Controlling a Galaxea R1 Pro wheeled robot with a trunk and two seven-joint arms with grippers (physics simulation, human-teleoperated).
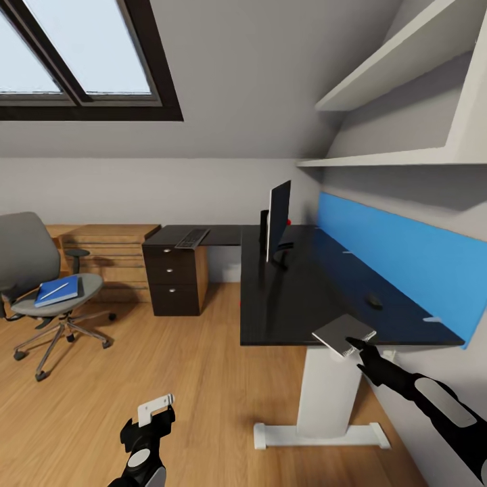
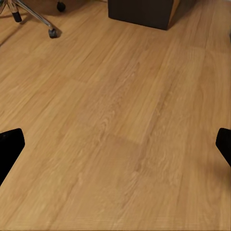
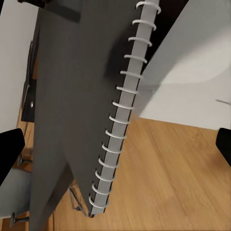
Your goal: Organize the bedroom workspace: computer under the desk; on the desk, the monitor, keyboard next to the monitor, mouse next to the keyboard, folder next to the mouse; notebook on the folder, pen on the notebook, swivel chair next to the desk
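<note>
At the desk (image 1: 284, 318) edge, right gripper (image 1: 356, 345) touches notebook (image 1: 343, 334)

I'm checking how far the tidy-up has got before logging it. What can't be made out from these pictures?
- Right hand at the notebook: in the head view, grip unclear; in the right wrist view, the cover hides contact.
- Small dark item on the desk: too small to identify.
- White stick on the folder: too small to confirm as the pen.

Head view: high, faces forward-down over desk (image 1: 284, 304) corner. Left wrist view: looks down at wood floor (image 2: 120, 125), fairly near. Right wrist view: very close on notebook (image 3: 72, 110). Floor shared by all.
</note>
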